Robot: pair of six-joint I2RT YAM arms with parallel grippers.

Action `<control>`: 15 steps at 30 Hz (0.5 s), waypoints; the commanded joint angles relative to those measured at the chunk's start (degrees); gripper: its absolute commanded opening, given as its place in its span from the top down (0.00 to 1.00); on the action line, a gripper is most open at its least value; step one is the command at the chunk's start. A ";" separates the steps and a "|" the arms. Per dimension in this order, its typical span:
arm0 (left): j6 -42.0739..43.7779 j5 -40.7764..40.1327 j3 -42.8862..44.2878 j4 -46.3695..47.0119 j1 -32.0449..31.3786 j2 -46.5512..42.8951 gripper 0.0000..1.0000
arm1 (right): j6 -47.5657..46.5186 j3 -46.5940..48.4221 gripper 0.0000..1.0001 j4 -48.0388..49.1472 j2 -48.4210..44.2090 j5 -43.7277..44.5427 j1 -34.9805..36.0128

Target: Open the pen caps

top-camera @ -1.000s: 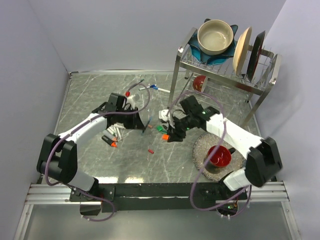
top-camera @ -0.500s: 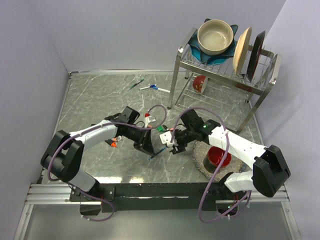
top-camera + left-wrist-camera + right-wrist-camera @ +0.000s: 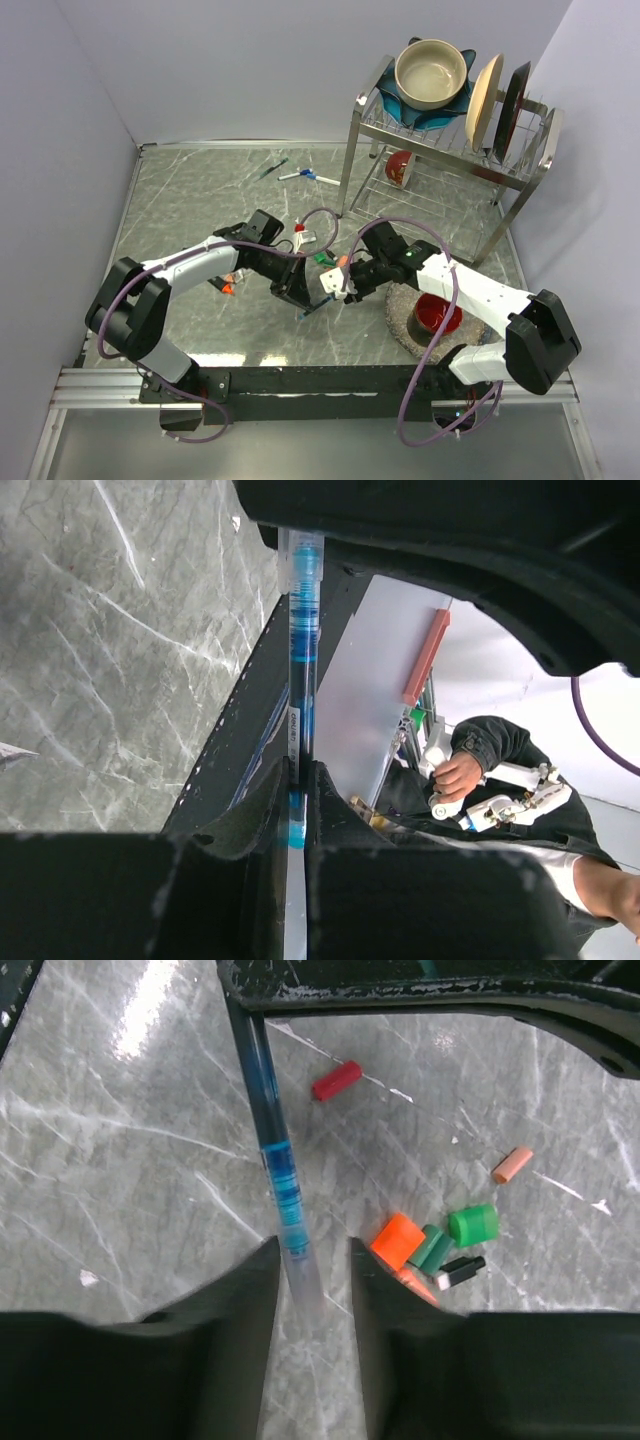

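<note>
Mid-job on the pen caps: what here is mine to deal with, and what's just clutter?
Job: blue pen held in left gripper, right gripper at its other end; loose red cap, orange cap, green cap.
Clutter: dish rack, beige bowl, red bowl, round mat.

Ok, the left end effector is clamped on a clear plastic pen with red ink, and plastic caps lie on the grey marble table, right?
The ink is blue, not red. The left wrist view shows the left end effector clamped on a clear plastic pen with blue ink; plastic caps lie on the grey marble table.
</note>
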 commanded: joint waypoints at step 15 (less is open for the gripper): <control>-12.39 -23.83 -5.29 24.50 4.47 -23.21 0.18 | 13.14 8.04 1.00 -1.71 1.97 -7.46 -1.50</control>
